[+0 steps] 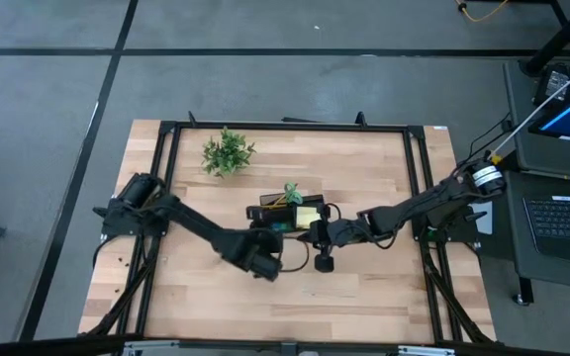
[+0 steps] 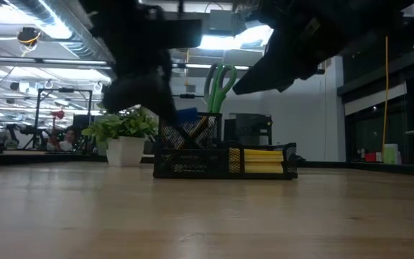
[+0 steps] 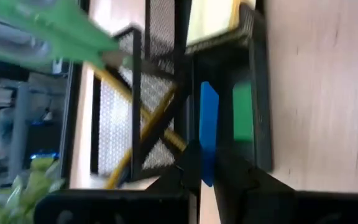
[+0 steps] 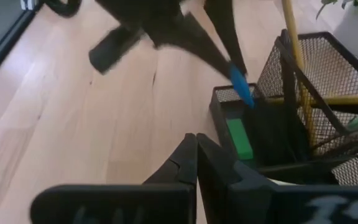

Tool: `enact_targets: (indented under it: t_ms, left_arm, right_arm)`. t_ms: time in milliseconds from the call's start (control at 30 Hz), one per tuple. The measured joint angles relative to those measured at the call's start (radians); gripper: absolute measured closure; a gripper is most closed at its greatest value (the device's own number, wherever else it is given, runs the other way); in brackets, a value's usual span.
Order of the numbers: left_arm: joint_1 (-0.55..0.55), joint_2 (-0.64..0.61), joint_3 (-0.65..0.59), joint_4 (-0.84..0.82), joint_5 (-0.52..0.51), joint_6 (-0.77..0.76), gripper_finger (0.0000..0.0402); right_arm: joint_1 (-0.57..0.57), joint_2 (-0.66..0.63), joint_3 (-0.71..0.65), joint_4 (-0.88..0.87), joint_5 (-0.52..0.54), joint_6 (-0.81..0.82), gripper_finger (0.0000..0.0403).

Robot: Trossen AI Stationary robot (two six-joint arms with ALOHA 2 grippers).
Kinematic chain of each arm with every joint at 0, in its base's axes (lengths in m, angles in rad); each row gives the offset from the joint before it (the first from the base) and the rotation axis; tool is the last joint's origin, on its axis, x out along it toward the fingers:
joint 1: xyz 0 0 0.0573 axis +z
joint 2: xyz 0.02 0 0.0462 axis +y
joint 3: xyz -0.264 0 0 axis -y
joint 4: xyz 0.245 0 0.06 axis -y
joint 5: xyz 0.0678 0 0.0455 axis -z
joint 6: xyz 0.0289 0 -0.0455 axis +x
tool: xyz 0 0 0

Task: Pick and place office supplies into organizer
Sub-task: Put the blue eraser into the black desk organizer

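The black mesh organizer (image 1: 287,215) stands mid-table, holding green-handled scissors (image 2: 220,83), yellow pencils (image 4: 291,43) and a yellow sticky-note pad (image 2: 263,160). A green block (image 4: 239,138) lies in its small low compartment. My left gripper (image 3: 204,180), reaching in from the table's left, is shut on a small blue block (image 4: 241,84) just over that compartment. My right gripper (image 4: 196,155) hovers shut, holding nothing, at the organizer's right side, above the table. My left gripper pinches the blue block's near end (image 3: 205,169) between its two fingertips, and the rest of the block sticks out beyond them. The fingers (image 4: 197,43) slant down toward the organizer. The block hangs over the compartment's rim beside the green block, lifted off the table.
A small leafy plant in a white pot (image 1: 228,151) stands at the far left of the organizer. Black frame rails (image 1: 166,178) run along the table's left, right and far sides. Bare wood (image 1: 295,307) lies toward the near edge.
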Motion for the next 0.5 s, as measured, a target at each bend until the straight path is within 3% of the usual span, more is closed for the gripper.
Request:
enact_targets:
  t_ms: [233, 500]
  left_arm:
    - [0.084, 0.0, 0.0, 0.172, 0.14, 0.156, 0.0387]
    - [0.128, 0.0, 0.0, 0.172, 0.156, 0.138, 0.0387]
  right_arm:
    - [0.009, -0.009, 0.0, 0.002, 0.008, 0.003, 0.0393]
    - [0.034, -0.009, 0.0, 0.006, 0.02, 0.003, 0.0393]
